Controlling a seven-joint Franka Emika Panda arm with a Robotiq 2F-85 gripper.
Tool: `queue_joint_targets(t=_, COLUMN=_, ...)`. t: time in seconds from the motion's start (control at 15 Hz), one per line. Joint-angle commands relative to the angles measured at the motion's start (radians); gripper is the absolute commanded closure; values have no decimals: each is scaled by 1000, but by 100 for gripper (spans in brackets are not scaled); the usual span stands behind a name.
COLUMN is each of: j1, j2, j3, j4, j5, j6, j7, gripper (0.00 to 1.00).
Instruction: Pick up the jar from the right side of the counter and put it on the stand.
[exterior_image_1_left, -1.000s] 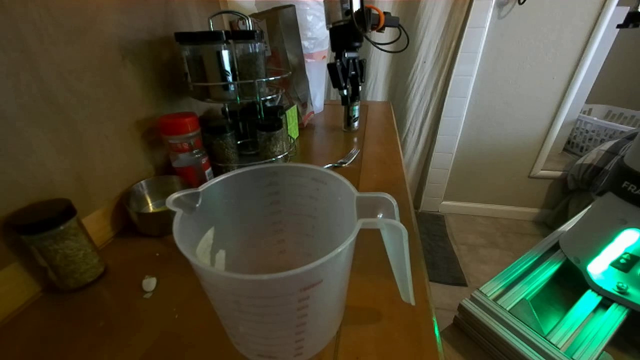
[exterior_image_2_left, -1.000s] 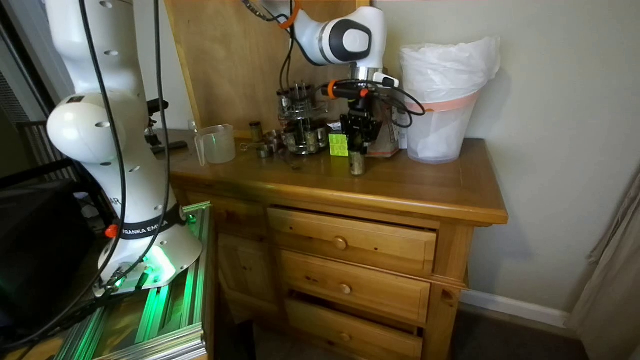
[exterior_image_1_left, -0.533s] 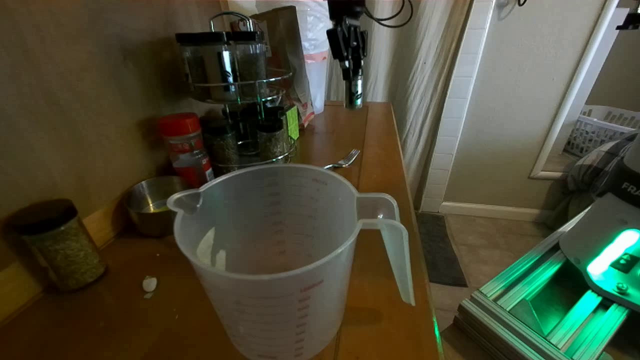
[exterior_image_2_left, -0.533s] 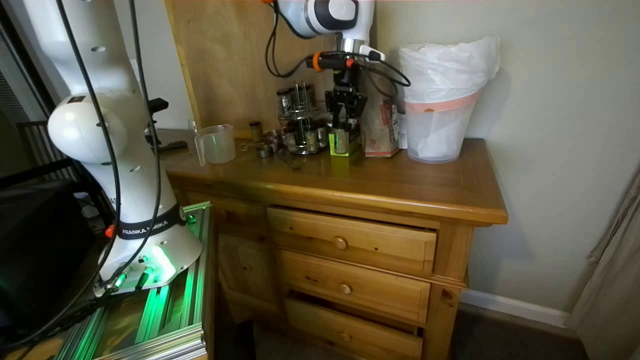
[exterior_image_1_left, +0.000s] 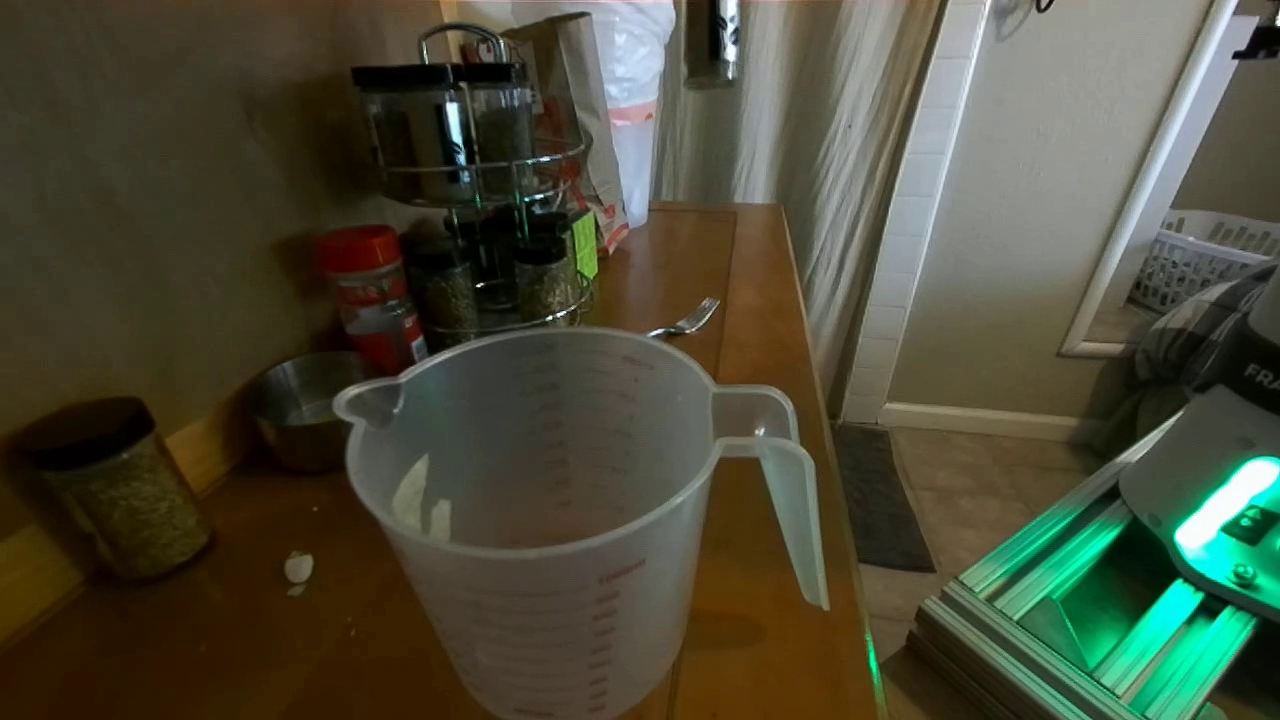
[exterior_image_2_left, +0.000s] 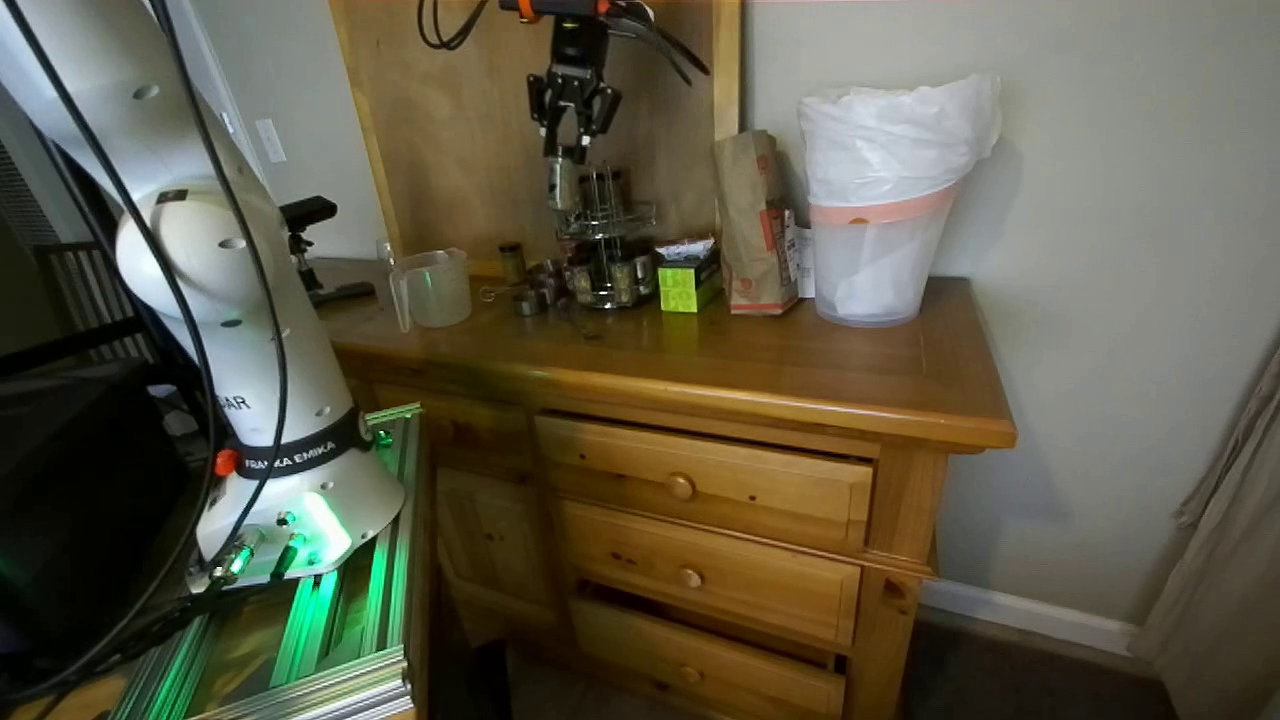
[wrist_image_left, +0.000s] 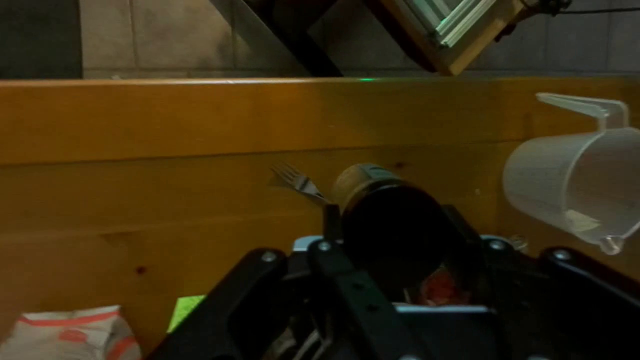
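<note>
My gripper (exterior_image_2_left: 566, 152) is shut on the slim jar (exterior_image_2_left: 562, 186) and holds it high above the counter (exterior_image_2_left: 800, 350). In that exterior view the jar hangs upright, overlapping the left of the top tier of the metal stand (exterior_image_2_left: 632, 222); its depth relative to the stand is unclear. In an exterior view only the jar's lower part (exterior_image_1_left: 713, 45) shows at the top edge, and the gripper is out of frame. The stand (exterior_image_1_left: 552, 158) holds several jars on both tiers. In the wrist view the jar's dark cap (wrist_image_left: 390, 225) sits between the fingers (wrist_image_left: 392, 217).
A plastic jug (exterior_image_1_left: 540, 500) stands on the counter's near part. A red-capped jar (exterior_image_1_left: 365, 290), a metal cup (exterior_image_1_left: 310, 410), a greenish jar (exterior_image_1_left: 130, 500) and a fork (exterior_image_1_left: 690, 318) lie around. A green box (exterior_image_2_left: 685, 280), paper bag (exterior_image_2_left: 755, 230) and lined bin (exterior_image_2_left: 870, 260) stand right of the stand.
My gripper has lifted the jar off the counter's right part and carried it up and leftward, toward the stand. The stand and the other objects have not moved.
</note>
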Motion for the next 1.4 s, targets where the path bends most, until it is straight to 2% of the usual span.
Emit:
queue_joint_targets(t=0.0, j1=46, j2=-25, j3=-10, j4=10, j5=132, j6=-47, j7=-115, gripper=76)
queue_joint_targets(t=0.07, j1=37, j2=-17, j3=0, j4=4, j5=68, j6=-13, j7=-46, gripper=76)
queue_joint_targets(t=0.13, j1=44, j2=-18, j3=3, j4=5, j5=73, j6=-15, j7=-49, gripper=51)
queue_joint_targets(t=0.27, j1=43, j2=-15, j3=3, j4=4, j5=72, j6=-14, j7=-47, gripper=51)
queue_joint_targets(t=0.33, j1=41, j2=-14, j3=1, j4=4, j5=72, j6=-14, j7=-47, gripper=76)
queue_joint_targets(t=0.53, j1=51, j2=-29, j3=28, j4=-49, j5=68, j6=185, j7=14, gripper=76)
queue_joint_targets(t=0.8, j1=67, j2=-29, j3=55, j4=-88, j5=61, j6=337, j7=53, gripper=76)
queue_joint_targets(t=1.07, j1=71, j2=-18, j3=72, j4=-108, j5=10, j6=426, j7=86, gripper=76)
queue_joint_targets(t=1.33, j1=72, j2=-3, j3=77, j4=-116, j5=-37, j6=454, j7=113, gripper=76)
